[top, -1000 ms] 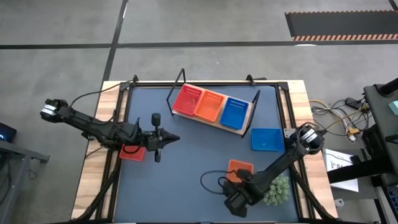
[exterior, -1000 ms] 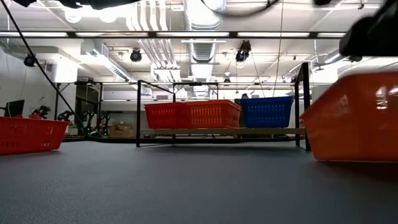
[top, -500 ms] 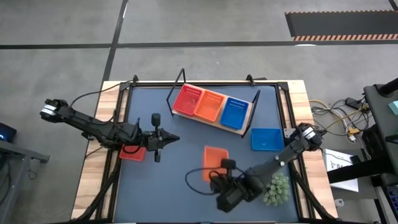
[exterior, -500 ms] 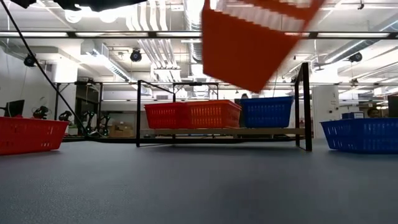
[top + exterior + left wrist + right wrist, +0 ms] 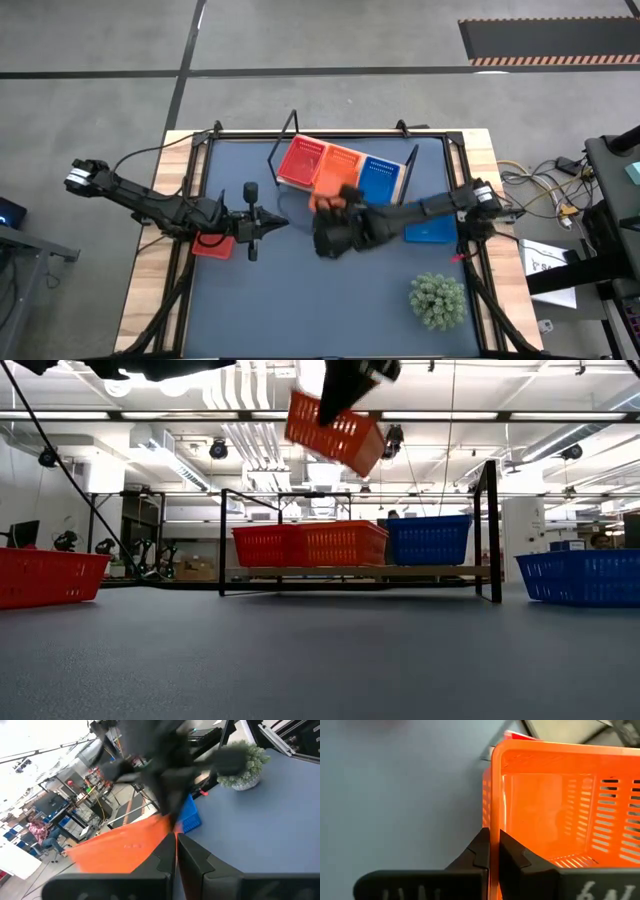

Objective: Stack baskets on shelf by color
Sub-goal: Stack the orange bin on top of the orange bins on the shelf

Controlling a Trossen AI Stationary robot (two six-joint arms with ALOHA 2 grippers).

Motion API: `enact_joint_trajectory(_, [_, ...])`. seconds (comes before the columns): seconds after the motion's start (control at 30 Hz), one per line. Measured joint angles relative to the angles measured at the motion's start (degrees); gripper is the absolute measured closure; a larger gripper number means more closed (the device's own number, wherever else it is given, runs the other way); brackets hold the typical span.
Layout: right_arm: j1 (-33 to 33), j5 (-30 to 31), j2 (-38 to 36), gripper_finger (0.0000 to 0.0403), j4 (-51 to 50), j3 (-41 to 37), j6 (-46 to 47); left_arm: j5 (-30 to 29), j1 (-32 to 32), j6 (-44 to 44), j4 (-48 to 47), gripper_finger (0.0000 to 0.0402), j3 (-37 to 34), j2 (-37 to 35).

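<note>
My right gripper is shut on an orange basket, held high in the air just before the shelf; in the low view the basket hangs tilted above it. On the shelf stand a red basket, an orange one and a blue one side by side on their bottoms. My left gripper waits shut at mid-left, above the table. A red basket lies under the left arm, and a blue basket lies on the table at right. My right gripper holds the orange basket by one end wall, at its rim. One finger is inside the basket and the other finger outside. The basket is lifted clear of the table and tilted.
A green spiky plant stands near the table's near right corner. The shelf's black wire frame ends rise at both sides of the board. Bare dark-blue tabletop stretches across the near middle.
My right gripper has lifted the orange basket off the table at near right, swung it toward the table's left, then carried it up and toward the far edge until it hangs just before the shelf. The blue basket and the plant, hidden or crowded before, now show.
</note>
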Motion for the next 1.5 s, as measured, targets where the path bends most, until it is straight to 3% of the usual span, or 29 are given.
enact_joint_trajectory(0.2, [-9.92,-2.21,0.0,0.0394,0.21,-0.07,-7.46,0.02,0.0,0.0,-0.02,0.0402,-0.14,-0.05])
enact_joint_trajectory(0.53, [-21.59,-18.21,0.0,0.0394,0.2,-0.2,-10.38,0.02,-0.02,0.18,-0.05,0.0402,-0.16,-0.23])
enact_joint_trajectory(0.83, [-23.07,-22.66,0.37,0.0394,0.23,-0.47,-10.94,0.02,0.02,0.2,-0.09,0.0402,-0.16,-0.76])
enact_joint_trajectory(1.27, [-23.02,-22.6,0.37,0.0394,2.69,-5.3,-10.89,0.01,0.0,0.21,-0.09,0.0402,-0.16,-0.73])
enact_joint_trajectory(1.5, [-23.05,-22.55,0.37,0.0353,4.43,-5.88,-10.86,0.0,-0.02,0.2,-0.11,0.0402,-0.16,-0.72])
